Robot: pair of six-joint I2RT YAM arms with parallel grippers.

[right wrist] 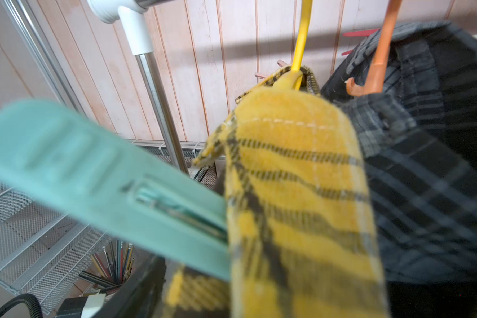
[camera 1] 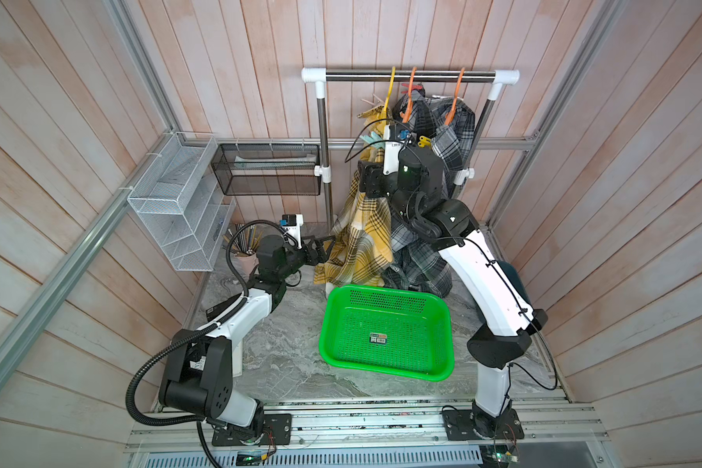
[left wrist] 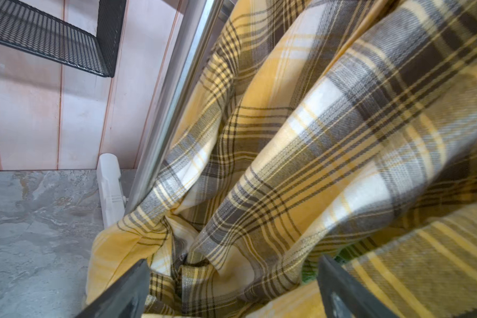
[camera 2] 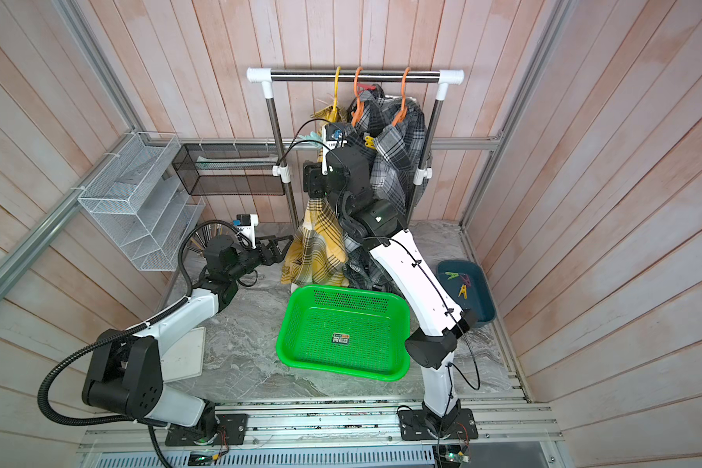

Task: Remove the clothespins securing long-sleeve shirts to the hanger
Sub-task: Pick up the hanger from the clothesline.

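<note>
**A:** What's the room like?

**B:** There's a grey marbled tabletop (camera 1: pixel 284 352) boxed in by pinkish wooden plank walls (camera 1: pixel 625 202). A steel clothes rack with white plastic joints (camera 1: pixel 410 75) stands at the back. A white wire-mesh shelf (camera 1: pixel 167 202) and a black mesh shelf (camera 1: pixel 268 168) hang on the walls. A bright green perforated plastic basket (camera 1: pixel 386 302) sits mid-table.

**A:** Anything you can't make out?

**B:** The right gripper (camera 1: pixel 388 131). It is raised to the near shoulder of the yellow plaid shirt (camera 1: pixel 361 239), and its wrist camera covers the jaws in both top views. Its own view shows only one dark finger (right wrist: pixel 141 283) under the blurred pale teal plastic clothespin (right wrist: pixel 108 187) clipped on that shoulder. I can't tell whether it grips. The dark blue plastic tray (camera 2: pixel 485 312) is mostly behind the right arm in a top view (camera 1: pixel 507 269).

**A:** And the left gripper (camera 1: pixel 326 250)?

**B:** It is low by the yellow shirt's hem with the jaws spread wide and cloth lying between them, unpinched.

**A:** Counts?

**B:**
- Three shirts: the yellow one and two grey-black-white plaid shirts (camera 1: pixel 448 142).
- Three hangers: one yellow plastic hanger (camera 1: pixel 390 87) and two orange plastic hangers (camera 1: pixel 410 95).
- Four pins on the clothes: the teal one, a beige clothespin (camera 1: pixel 375 101), a red clothespin (camera 1: pixel 412 87) and a yellow clothespin (camera 1: pixel 423 141).
- Three loose clothespins (camera 2: pixel 461 283) in the tray.
</note>
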